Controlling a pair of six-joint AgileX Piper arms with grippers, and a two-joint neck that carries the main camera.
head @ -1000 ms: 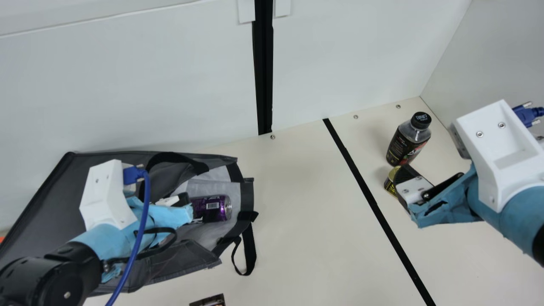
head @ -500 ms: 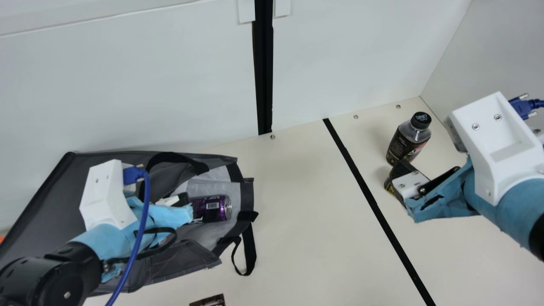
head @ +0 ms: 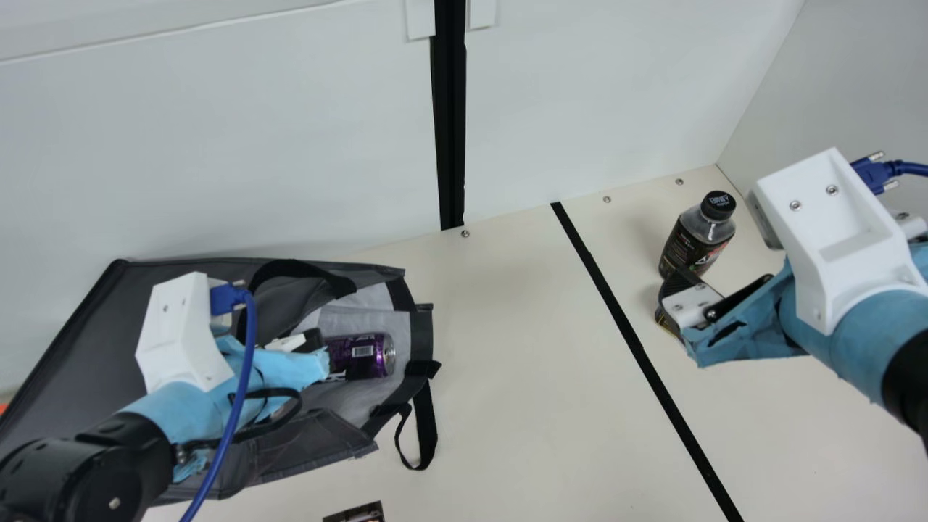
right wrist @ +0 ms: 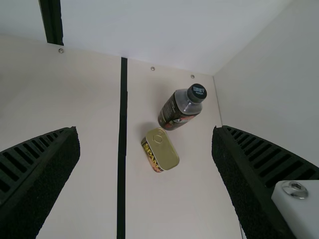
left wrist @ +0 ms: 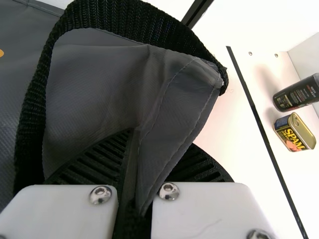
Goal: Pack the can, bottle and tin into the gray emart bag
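Shifting up and slightly left in the main view, the right gripper, fingers wide apart, now hides more of the tin just beside the upright bottle. The left gripper stays clamped on the gray emart bag, the can still lying inside.

Left arm: one, black joint at the main view's lower left corner, slanting up and inward.
Left wrist: light-blue covering, white bracket on top, blue cable hanging in a curve.
Left gripper: one pair of black ribbed fingers, brought together in a pinch.
Right arm: one, reaching in from the main view's right edge.
Right wrist: light-blue covering, white bracket, tilted.
Right gripper: ribbed fingers spread wide, nothing between their pads.
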